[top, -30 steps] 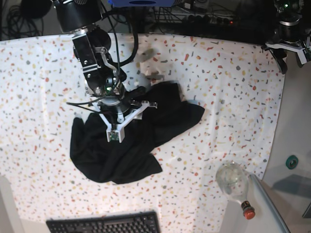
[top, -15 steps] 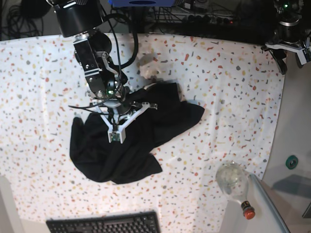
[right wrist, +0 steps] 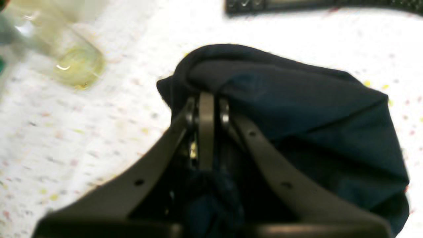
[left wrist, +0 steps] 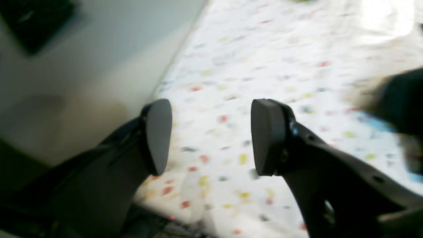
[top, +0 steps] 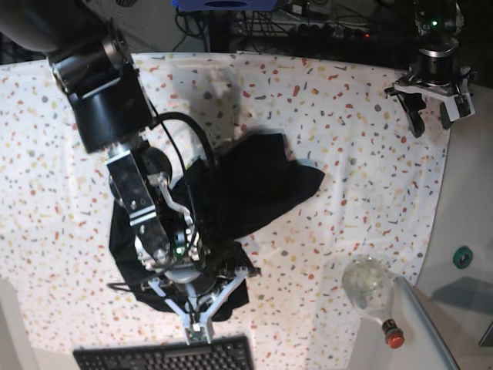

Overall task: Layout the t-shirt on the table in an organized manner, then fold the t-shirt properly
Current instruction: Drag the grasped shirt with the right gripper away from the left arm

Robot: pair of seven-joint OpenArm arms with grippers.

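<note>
One fold of t-shirt (right wrist: 297, 109) pinched inside right claw (right wrist: 206, 110).

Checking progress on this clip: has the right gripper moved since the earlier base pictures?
Yes. The right gripper has travelled from the middle of the crumpled black fabric t-shirt toward the black keyboard at the near table edge, shut on the shirt.

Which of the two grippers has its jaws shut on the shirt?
The right gripper, pinching a fold of the shirt; the left gripper hangs open over the table.
</note>
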